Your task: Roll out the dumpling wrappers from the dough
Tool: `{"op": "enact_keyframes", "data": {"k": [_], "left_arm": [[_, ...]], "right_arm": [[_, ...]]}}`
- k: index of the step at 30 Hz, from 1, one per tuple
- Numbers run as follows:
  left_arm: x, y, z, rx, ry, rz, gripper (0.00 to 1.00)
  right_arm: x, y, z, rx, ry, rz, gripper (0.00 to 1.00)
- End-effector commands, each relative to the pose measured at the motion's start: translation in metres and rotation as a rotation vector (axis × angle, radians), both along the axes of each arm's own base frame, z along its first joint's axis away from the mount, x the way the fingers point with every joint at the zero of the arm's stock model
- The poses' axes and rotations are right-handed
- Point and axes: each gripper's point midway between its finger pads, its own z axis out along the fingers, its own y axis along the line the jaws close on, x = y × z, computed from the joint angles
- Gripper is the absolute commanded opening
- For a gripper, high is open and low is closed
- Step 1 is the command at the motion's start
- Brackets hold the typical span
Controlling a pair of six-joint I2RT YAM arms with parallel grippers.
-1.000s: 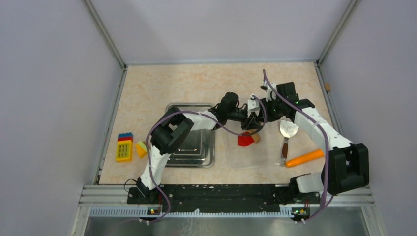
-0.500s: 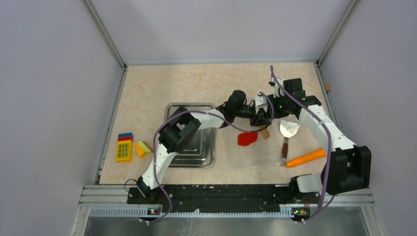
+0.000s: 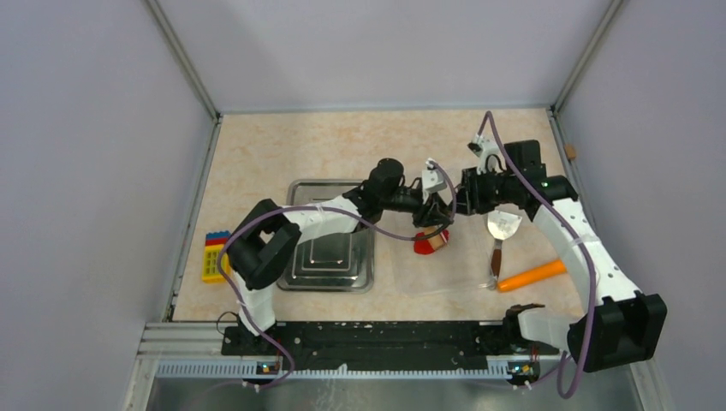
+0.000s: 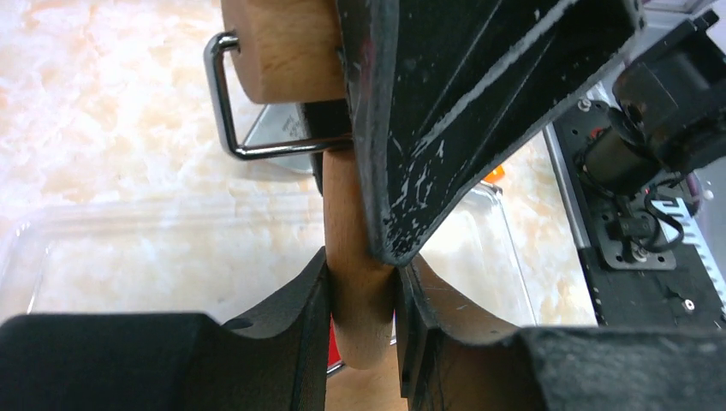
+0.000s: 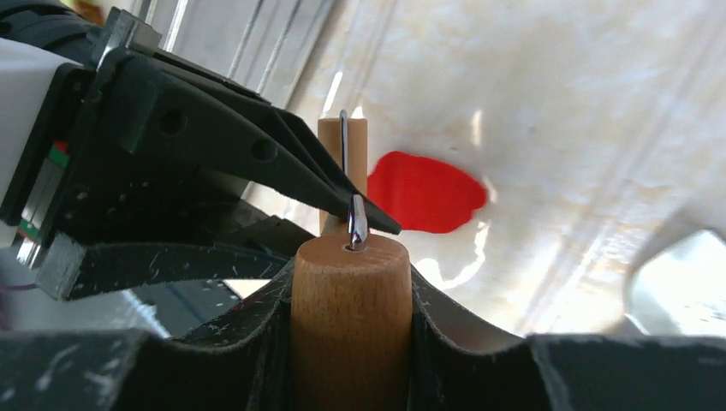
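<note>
The red dough point(image 3: 424, 247) point(image 5: 425, 192) lies flattened and irregular on a clear mat point(image 3: 458, 276). A small wooden roller point(image 3: 439, 241) with a metal wire frame is held up over the dough's right edge. My left gripper point(image 3: 432, 216) point(image 4: 360, 274) is shut on the roller's wooden handle point(image 4: 358, 257); a red sliver of dough point(image 4: 331, 338) shows just under it. My right gripper point(image 3: 459, 200) point(image 5: 349, 291) is shut on the roller's wooden barrel point(image 5: 349, 330), directly facing the left gripper. The dumpling wrappers are out of view.
A steel tray point(image 3: 295, 276) sits left of the mat. A metal spatula point(image 3: 502, 228) and an orange carrot point(image 3: 531, 276) lie to the right. Toy blocks point(image 3: 216, 257) sit at the left edge, partly behind the left arm's elbow.
Both grippers carried the roller up and right off the dough, then back left, still in the air, over its right edge. The left arm's elbow swung left.
</note>
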Motion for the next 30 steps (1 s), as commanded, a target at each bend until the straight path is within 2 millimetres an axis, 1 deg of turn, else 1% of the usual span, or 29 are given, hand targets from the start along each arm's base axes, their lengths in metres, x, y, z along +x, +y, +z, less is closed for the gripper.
{"op": "enact_keyframes", "data": {"k": [1, 5, 6, 9, 11, 14, 17, 22, 25, 30], "left_arm": [[-0.004, 0.028, -0.006, 0.026, -0.012, 0.029, 0.00], [-0.009, 0.037, -0.019, 0.051, -0.016, 0.027, 0.00], [-0.010, 0.038, -0.023, 0.060, -0.011, 0.027, 0.00], [-0.010, 0.037, -0.031, 0.066, -0.004, 0.024, 0.00], [-0.007, 0.034, -0.036, 0.069, -0.004, 0.030, 0.00], [0.003, 0.027, -0.045, 0.069, -0.006, 0.043, 0.00], [0.010, 0.019, -0.048, 0.067, -0.006, 0.043, 0.00], [0.014, 0.011, -0.061, 0.081, 0.020, 0.026, 0.00], [0.016, 0.009, -0.070, 0.094, 0.032, 0.027, 0.00], [0.016, 0.012, -0.085, 0.121, 0.058, 0.031, 0.00]], "right_arm": [[-0.010, 0.022, 0.001, 0.149, 0.055, 0.029, 0.00], [-0.010, 0.026, -0.020, 0.188, 0.139, 0.041, 0.00], [-0.010, 0.027, -0.027, 0.186, 0.158, 0.047, 0.00], [-0.007, 0.025, -0.039, 0.157, 0.166, 0.055, 0.00], [-0.004, 0.022, -0.043, 0.130, 0.167, 0.058, 0.00], [0.002, 0.019, -0.045, 0.098, 0.154, 0.064, 0.00], [0.008, 0.014, -0.048, 0.064, 0.150, 0.054, 0.00], [0.011, 0.007, -0.059, 0.004, 0.146, 0.062, 0.00], [0.011, 0.006, -0.065, -0.006, 0.157, 0.061, 0.00], [0.011, -0.002, -0.083, -0.049, 0.181, 0.034, 0.00]]}}
